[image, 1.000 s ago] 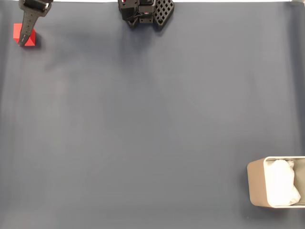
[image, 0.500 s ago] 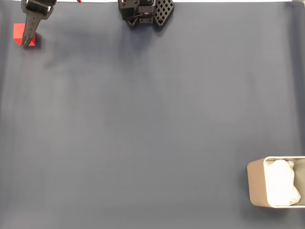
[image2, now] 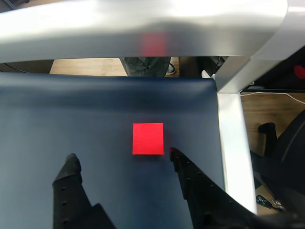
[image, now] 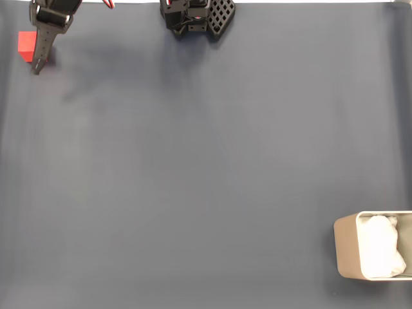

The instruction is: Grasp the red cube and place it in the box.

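Up in the far left corner of the fixed view, the gripper [image: 37, 64] hangs over the dark mat [image: 206, 167], one black finger [image: 44, 44] pointing down the frame and overlapping the right edge of the cube [image: 26, 45]. From up here you can't read the jaws at all. The wrist view settles it: the gripper [image2: 121, 160] has its jaws wide apart, two black fingertips [image2: 71, 164] low in the frame, and the cube [image2: 147, 138] sits flat on the mat just ahead of them, nearer the right tip, which is just beside its lower right corner, nothing clamped on it. That view also brings in a metal frame [image2: 228, 129] along the mat's edge and wooden floor beyond. The fixed view gives the box [image: 351, 254], far off at the lower right edge, white padding [image: 381, 248] inside, well apart from cube and gripper, and the arm's base [image: 196, 16] at top centre.
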You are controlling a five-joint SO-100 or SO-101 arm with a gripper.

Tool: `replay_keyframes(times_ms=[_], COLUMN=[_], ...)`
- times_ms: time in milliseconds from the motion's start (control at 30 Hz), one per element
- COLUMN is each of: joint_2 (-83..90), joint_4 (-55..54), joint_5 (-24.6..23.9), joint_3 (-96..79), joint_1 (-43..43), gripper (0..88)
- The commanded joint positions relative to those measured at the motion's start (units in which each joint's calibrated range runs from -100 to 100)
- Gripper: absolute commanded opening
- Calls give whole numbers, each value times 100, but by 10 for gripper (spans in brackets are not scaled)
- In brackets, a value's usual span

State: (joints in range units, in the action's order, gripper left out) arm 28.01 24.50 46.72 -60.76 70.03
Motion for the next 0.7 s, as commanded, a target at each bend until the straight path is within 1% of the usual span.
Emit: replay_keyframes(times_ms=[0,667], joint_2=[7,-114], joint_4=[-73,-131], joint_5=[-88,-161], joint_3=[282,446], joint_1=[-128,-277], gripper=[429,430])
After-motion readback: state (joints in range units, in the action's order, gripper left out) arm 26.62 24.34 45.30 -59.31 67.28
